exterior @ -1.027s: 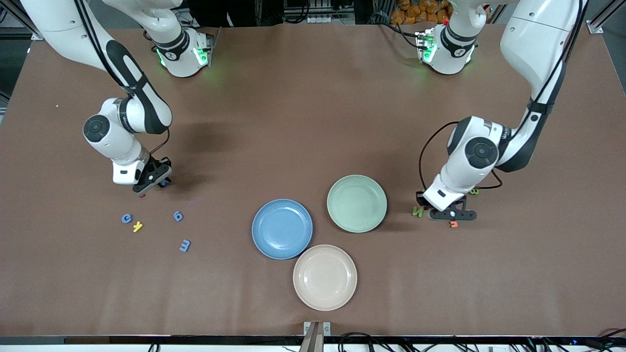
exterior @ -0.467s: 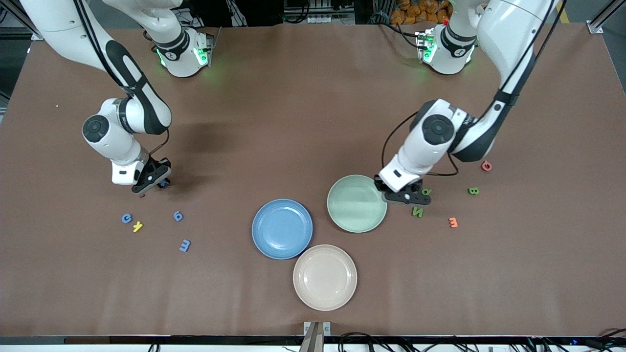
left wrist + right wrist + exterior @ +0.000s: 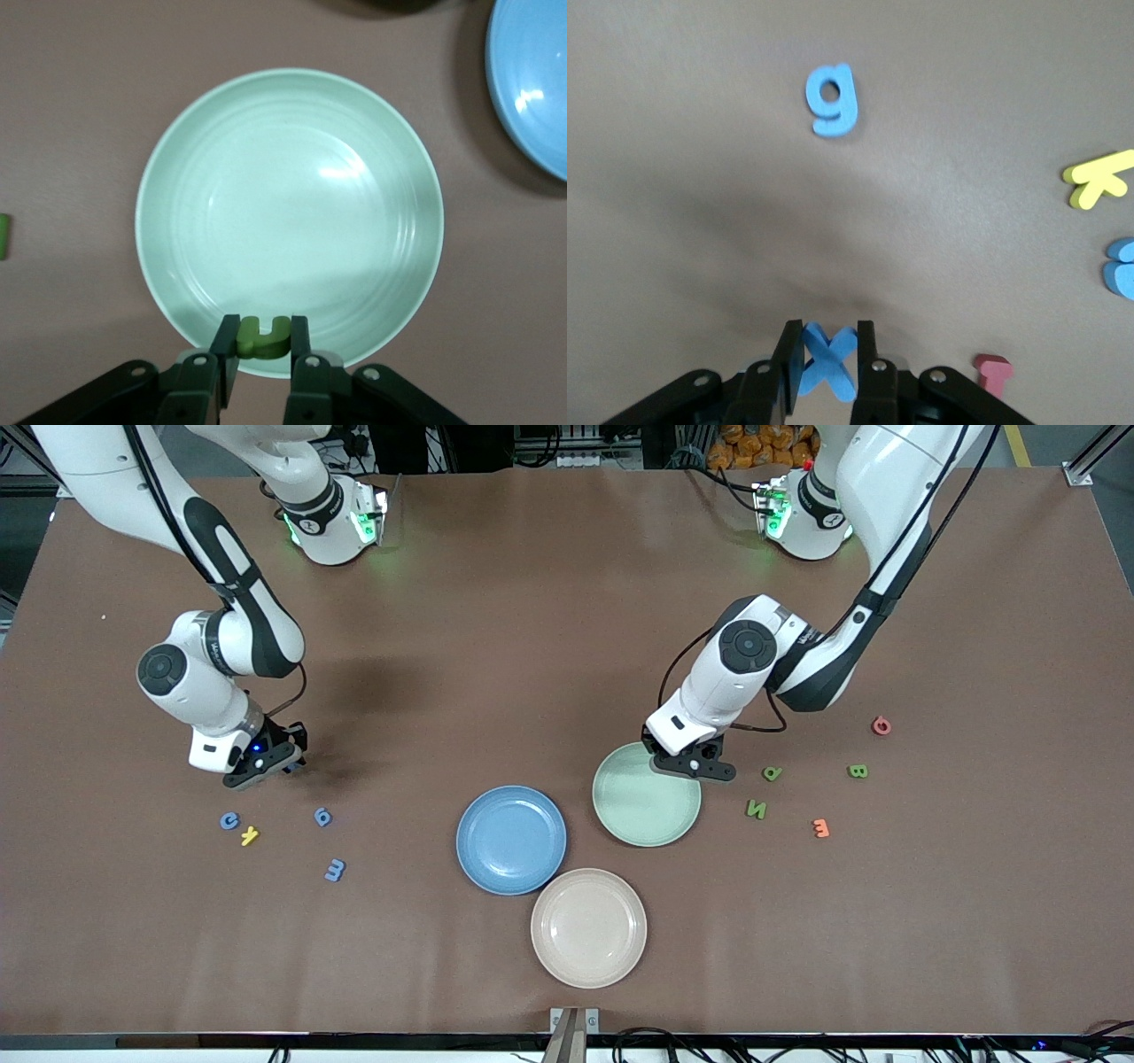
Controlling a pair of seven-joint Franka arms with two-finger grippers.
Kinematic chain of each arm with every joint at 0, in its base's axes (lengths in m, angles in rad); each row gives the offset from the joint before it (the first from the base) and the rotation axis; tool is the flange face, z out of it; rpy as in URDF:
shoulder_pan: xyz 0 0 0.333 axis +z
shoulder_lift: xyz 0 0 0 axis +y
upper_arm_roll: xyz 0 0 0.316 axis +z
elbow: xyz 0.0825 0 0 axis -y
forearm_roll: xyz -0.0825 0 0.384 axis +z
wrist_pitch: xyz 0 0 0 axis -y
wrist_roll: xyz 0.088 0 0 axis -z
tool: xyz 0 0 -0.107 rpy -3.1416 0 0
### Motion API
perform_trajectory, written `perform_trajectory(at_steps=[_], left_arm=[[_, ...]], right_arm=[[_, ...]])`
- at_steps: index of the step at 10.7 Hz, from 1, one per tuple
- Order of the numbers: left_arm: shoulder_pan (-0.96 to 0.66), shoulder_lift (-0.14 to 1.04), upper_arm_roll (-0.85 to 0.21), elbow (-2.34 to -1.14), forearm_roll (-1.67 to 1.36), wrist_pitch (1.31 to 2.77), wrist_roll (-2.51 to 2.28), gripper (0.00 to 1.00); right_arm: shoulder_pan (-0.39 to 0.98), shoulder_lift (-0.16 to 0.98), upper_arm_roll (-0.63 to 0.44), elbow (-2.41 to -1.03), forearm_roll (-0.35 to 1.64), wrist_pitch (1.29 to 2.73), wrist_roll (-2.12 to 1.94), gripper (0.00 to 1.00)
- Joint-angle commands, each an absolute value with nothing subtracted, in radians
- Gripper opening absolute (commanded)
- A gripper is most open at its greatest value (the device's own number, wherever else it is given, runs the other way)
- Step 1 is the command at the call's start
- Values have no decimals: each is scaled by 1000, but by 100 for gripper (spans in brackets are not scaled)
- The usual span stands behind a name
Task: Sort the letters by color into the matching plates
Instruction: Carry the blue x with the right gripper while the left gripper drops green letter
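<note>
left tool [image 3: 263,354] grips green letter "u" [image 3: 263,335]; right tool [image 3: 830,365] grips blue "x" [image 3: 829,361].

mint green plate [image 3: 647,804], blue plate [image 3: 511,839], beige-pink plate [image 3: 588,927], brown table [image 3: 549,646]

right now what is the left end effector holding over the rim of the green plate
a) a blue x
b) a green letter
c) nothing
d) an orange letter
b: the left wrist view shows the left end effector shut on a green letter, poised over the rim of the green plate.
</note>
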State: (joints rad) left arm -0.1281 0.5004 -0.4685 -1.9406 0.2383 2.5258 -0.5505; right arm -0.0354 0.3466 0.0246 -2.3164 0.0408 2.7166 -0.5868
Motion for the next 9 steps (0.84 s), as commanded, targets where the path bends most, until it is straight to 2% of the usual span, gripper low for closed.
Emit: perform_trajectory(at_steps=[1, 2, 3, 5, 8, 9], left_arm=[[-135, 538, -468, -1908, 241, 2528, -566, 11], [-133, 537, -468, -1908, 241, 2528, -566, 87], [-132, 528, -468, -1910, 239, 2526, -572, 100], [-120, 506, -453, -1919, 239, 2508, -561, 100], [-72, 457, -433, -1927, 241, 2370, -426, 100], [-45, 450, -431, -1943, 241, 2365, -351, 100]], right_arm=[[-38, 314, 71, -2180, 43, 2471, -381, 4], [-22, 313, 72, -2124, 44, 2376, -309, 4], [1, 314, 71, -2067, 46, 2297, -223, 4], [43, 319, 72, -2020, 66, 2267, -65, 4], [107, 328, 72, -1962, 181, 2272, 82, 5], [141, 337, 71, -1936, 190, 2275, 159, 6]])
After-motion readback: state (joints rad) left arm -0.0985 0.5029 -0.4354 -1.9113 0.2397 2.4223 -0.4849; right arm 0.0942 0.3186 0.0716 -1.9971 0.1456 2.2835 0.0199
